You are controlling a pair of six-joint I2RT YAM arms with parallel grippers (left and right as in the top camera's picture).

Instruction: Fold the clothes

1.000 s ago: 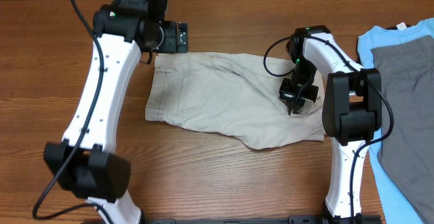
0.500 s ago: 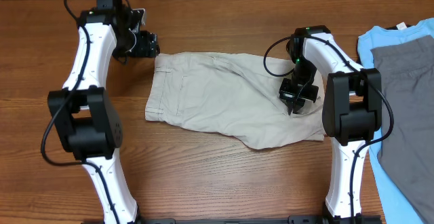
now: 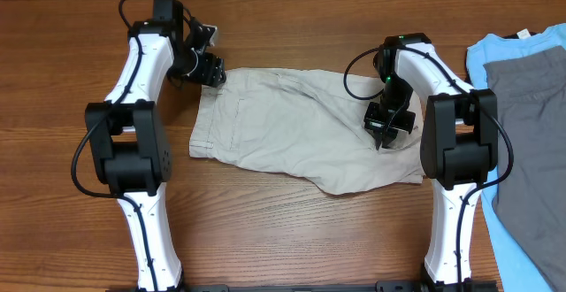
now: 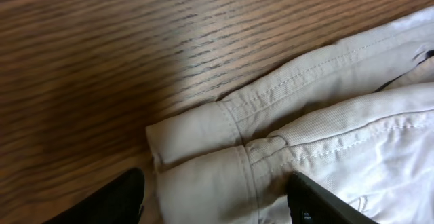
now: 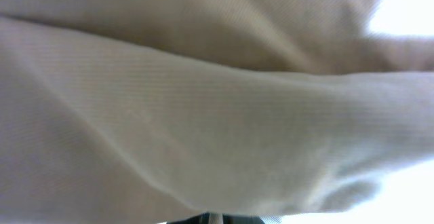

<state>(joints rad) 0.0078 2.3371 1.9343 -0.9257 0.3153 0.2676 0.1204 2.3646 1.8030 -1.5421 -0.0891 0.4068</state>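
Blur of beige twill fills the right wrist view. Right gripper (image 3: 387, 126) closed, down on shorts (image 3: 274, 124); any pinch hidden. Shorts flat, rumpled, mid-table (image 3: 292, 234). Left gripper (image 4: 215, 189), fingers parted, straddles stitched waistband corner.

Beige cloth of the shorts (image 5: 203, 115) fills almost the whole view, very close and blurred. A soft fold runs across the middle. Bright, washed-out patches sit at the upper right and lower right corners.

Robotics lab workstation. Evidence: cabled left arm (image 3: 141, 66) and right arm (image 3: 455, 142) stand at the near edge of a wood-grain surface (image 3: 292, 230), garments (image 3: 526, 88) piled at its right.
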